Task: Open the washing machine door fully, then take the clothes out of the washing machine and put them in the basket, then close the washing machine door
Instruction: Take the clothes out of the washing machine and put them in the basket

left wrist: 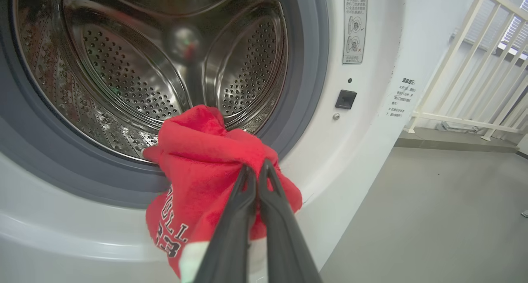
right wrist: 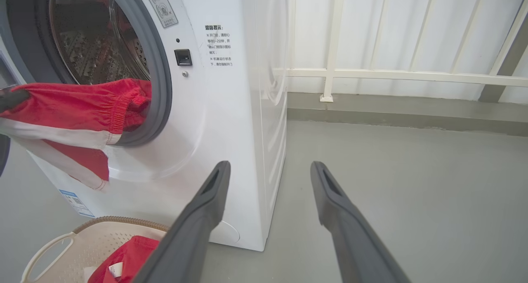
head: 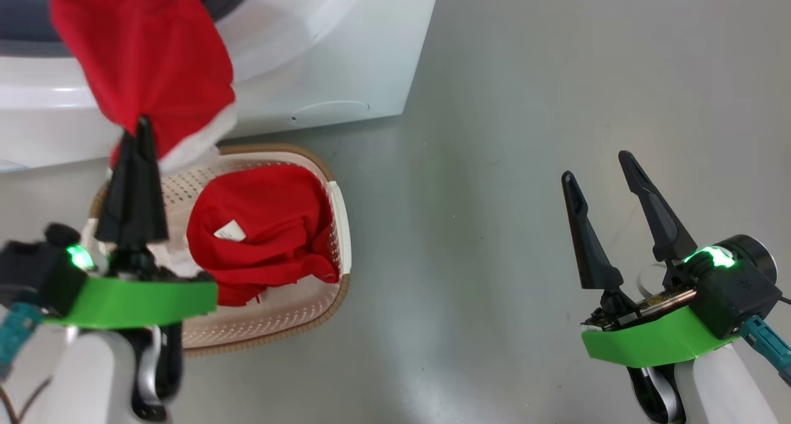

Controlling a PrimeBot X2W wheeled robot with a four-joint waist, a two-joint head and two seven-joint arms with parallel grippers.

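My left gripper (head: 143, 126) (left wrist: 256, 167) is shut on a red garment with white trim and lettering (head: 142, 53) (left wrist: 206, 159) (right wrist: 70, 105). The garment stretches from the open steel drum (left wrist: 123, 68) out over the grey gasket of the white washing machine (head: 346, 53) (right wrist: 231, 130). Just below it on the floor stands the cream basket (head: 343, 226) (right wrist: 49, 250), with another red garment (head: 266, 226) (right wrist: 128, 258) lying inside. My right gripper (head: 596, 167) (right wrist: 270, 165) hangs open and holds nothing, off to the right above the floor. The washing machine door is out of view.
Grey floor (head: 494, 164) spreads to the right of the machine and the basket. A white railing (right wrist: 371, 74) (left wrist: 453, 68) runs along the wall behind the machine's right side. A small blue label (right wrist: 74, 200) sits low on the machine's front.
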